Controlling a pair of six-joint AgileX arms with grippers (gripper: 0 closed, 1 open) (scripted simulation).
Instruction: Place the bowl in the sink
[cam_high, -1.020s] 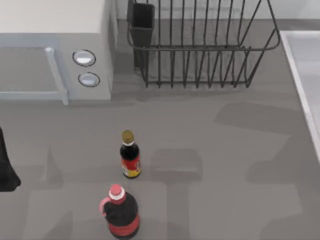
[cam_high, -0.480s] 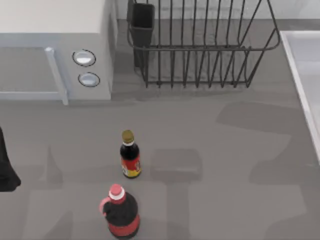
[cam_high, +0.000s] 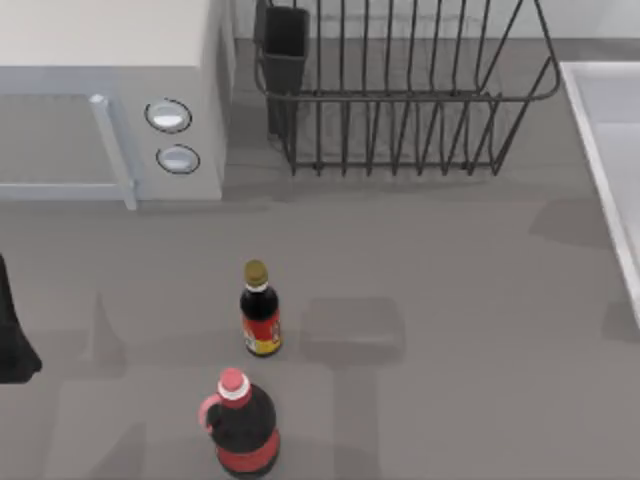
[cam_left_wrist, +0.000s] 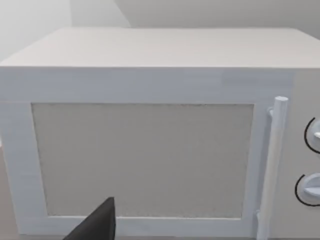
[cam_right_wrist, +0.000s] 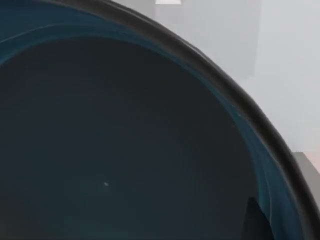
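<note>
The blue-teal bowl (cam_right_wrist: 125, 140) sits very close in the right wrist view, its dark inside and thin rim curving across. My right gripper (cam_right_wrist: 267, 222) is shut on the bowl's rim, with one dark finger (cam_right_wrist: 256, 220) lying against the inner wall. The sink (cam_high: 592, 150) is a pale basin with a raised rim at the table's right edge in the top view, cut off by the frame. My left arm (cam_high: 12, 335) stays parked at the table's left edge. In the left wrist view, one dark finger (cam_left_wrist: 95, 227) of its gripper points at the microwave.
A white microwave (cam_high: 110, 90) stands at the back left and a black wire dish rack (cam_high: 400, 90) at the back middle. A small dark sauce bottle (cam_high: 260, 310) and a red-capped jug (cam_high: 240, 425) stand front left of centre.
The soft shadows on the table's right half have slid further right toward the sink. The bottles and the left arm have not moved.
</note>
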